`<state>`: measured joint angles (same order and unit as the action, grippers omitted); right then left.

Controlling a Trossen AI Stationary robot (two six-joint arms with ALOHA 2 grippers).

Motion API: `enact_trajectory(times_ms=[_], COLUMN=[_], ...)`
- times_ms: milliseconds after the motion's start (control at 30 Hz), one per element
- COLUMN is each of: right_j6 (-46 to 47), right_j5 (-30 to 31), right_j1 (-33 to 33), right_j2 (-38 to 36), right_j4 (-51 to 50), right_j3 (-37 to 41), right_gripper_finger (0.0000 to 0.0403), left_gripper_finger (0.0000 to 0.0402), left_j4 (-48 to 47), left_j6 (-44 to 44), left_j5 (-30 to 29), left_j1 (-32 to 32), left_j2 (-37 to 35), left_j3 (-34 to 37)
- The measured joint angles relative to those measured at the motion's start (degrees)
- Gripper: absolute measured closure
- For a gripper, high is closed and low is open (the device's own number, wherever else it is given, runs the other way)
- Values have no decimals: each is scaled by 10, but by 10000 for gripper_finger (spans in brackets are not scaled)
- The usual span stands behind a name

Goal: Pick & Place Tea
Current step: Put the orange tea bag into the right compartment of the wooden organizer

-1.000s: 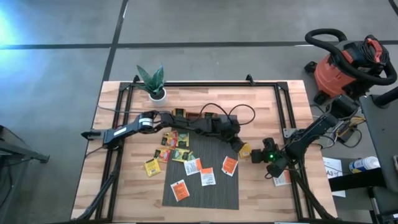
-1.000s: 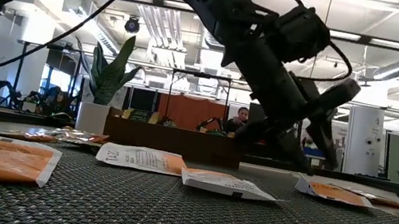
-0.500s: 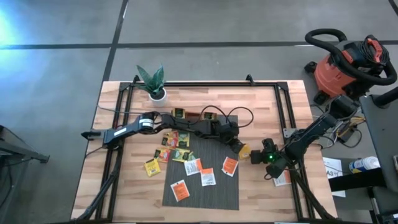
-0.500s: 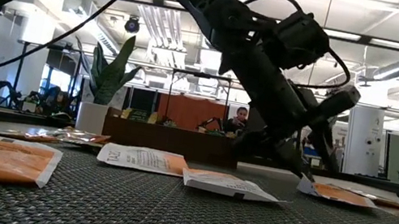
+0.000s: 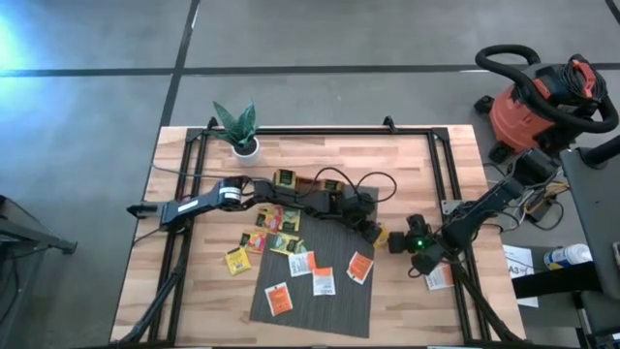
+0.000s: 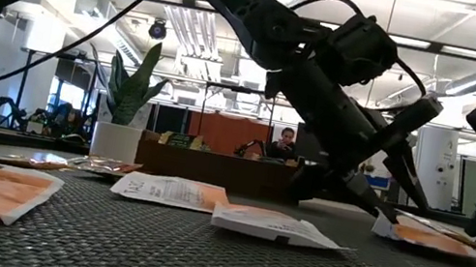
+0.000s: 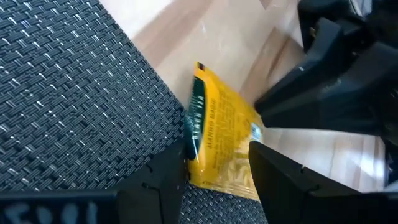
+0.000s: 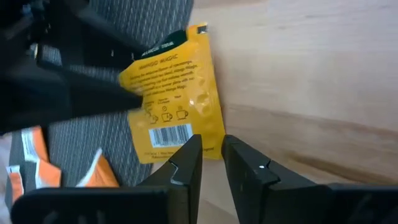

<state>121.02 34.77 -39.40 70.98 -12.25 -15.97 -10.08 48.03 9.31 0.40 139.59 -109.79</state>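
Note:
A yellow tea sachet (image 5: 382, 236) lies half on the grey mat's (image 5: 310, 310) right edge and half on the wood. My left gripper (image 5: 373, 230) reaches in from the left, tipped down and open, with one finger on either side of the sachet (image 7: 217, 118). My right gripper (image 5: 399, 242) stands close on the sachet's right. Its fingers (image 8: 212, 144) are a narrow gap apart, just before the sachet's barcode end (image 8: 171, 134). Several orange-and-white sachets (image 5: 322, 281) lie flat on the mat. My left gripper straddles the yellow sachet's dark-edged end (image 7: 194, 134), slanting down from the table's left. One finger (image 7: 165, 180) overlaps that edge in the wrist view, but I cannot tell whether it touches. My right gripper has its fingertips (image 8: 186, 165) at the sachet's barcode corner (image 8: 208, 149); I cannot tell whether they touch it.
More yellow and green sachets (image 5: 271, 233) lie on the mat's left side and on the wood beside it. A brown compartment tray (image 5: 305, 182) sits under the left arm, and a potted plant (image 5: 237, 131) stands at the far left. A black frame rail (image 5: 320, 129) runs along the far edge.
My left gripper has sunk toward the yellow sachet and rolled a little, and it stays open. The grey mat has turned slightly on the table, carrying its sachets with it. My right gripper has kept still.

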Motion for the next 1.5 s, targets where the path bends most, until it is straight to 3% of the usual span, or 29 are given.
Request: enact_trajectory(times_ms=[333, 733, 900, 1100, 1333, 1400, 1500], right_j6=[-55, -65, -156, -234, -270, -270, -270], right_j5=[-13, -18, -37, -29, 5, 20, 44], right_j1=[16, 16, 15, 15, 16, 17, 22], right_j2=[0, -9, -46, -116, -198, -219, -248], right_j4=[5, 4, 4, -30, -189, -224, -233], right_j3=[0, -1, -19, -48, -115, -130, -146], right_gripper_finger=[335, 335, 335, 335, 335, 335, 335], left_gripper_finger=[250, 367, 398, 400, 401, 401, 401], left_j4=[-4, -26, -75, -140, -206, -219, -229], left_j6=[-2, -44, -90, -177, -354, -435, -542], left_j5=[5, 3, -10, -76, -172, -222, -355], left_j1=[0, 0, -4, -11, -38, -56, -88], left_j2=[-2, -7, -15, -50, -131, -156, -184], left_j3=[-5, -31, -40, -51, -52, -51, -43])
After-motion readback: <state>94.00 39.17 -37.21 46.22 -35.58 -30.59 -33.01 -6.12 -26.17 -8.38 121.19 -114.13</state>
